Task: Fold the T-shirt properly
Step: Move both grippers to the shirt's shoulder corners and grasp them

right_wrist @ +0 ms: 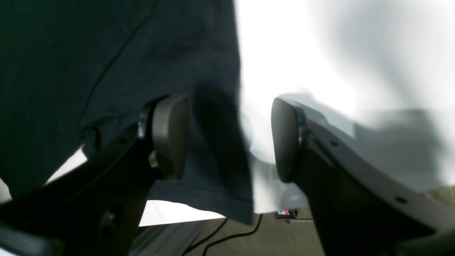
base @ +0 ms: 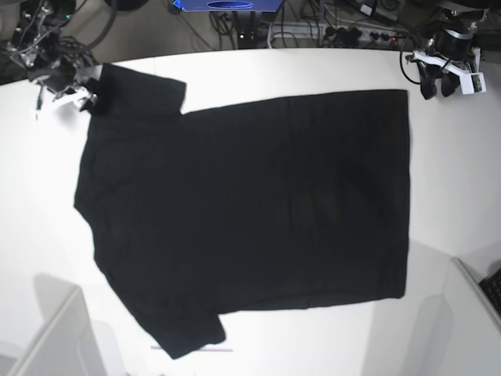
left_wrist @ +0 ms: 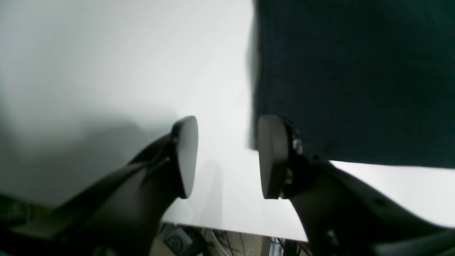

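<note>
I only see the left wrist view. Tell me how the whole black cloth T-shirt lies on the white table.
Observer: The black cloth T-shirt is spread flat, plain side up, sleeves toward the right arm's side.
Operator: Report the right gripper.
Observer: The right gripper stands open, with the edge of the base view's upper sleeve between its jaws.
Operator: Say where the other sleeve is.
Observer: The lower sleeve lies flat on the white table at the bottom of the base view, away from both arms.
</note>
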Available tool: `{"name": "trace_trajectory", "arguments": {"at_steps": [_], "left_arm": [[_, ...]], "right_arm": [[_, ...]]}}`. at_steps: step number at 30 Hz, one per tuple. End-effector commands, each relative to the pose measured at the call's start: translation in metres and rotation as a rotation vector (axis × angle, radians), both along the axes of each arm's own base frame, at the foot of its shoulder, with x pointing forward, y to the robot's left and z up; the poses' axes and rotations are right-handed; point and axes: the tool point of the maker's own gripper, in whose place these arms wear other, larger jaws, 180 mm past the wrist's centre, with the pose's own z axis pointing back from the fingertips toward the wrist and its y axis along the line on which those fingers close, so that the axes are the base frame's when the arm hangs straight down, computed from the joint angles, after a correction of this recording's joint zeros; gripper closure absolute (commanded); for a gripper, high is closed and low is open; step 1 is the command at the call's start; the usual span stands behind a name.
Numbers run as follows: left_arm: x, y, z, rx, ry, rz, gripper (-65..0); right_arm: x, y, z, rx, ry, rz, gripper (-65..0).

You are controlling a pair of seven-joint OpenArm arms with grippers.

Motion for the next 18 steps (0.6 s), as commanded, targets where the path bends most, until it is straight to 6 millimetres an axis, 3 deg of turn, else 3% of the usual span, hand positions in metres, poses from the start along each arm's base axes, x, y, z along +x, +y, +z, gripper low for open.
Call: {"name": "trace_trajectory", "arguments": {"at_steps": [1,4,12,14,18], "left_arm": [[0.004,0.002,0.007,0.007,-0.030,0.006,-27.5],[0.001,0.002,0.001,-0.006,-0.021,0.021,-27.5],[0.007,-0.014,-0.025,-0.083,0.005,0.015,-27.3],[0.002,-0.016,-0.035,-0.109,0.017,0.041,-27.3],[0.006,-0.019,-0.041,-0.132,0.009,0.059,-27.3]], "right_arm": [[-0.010,0.012,-0.008,0.011,0.055,0.048,-34.8],[-0.009,0.021,-0.010,0.022,0.056,0.072,-34.7],[-0.016,0.024,-0.020,0.044,0.087,0.067,-33.5],[-0.017,0.024,-0.021,0.046,0.089,0.066,-26.1],[-0.018,0.025,-0.028,0.065,0.111,0.056,-0.5]]}}
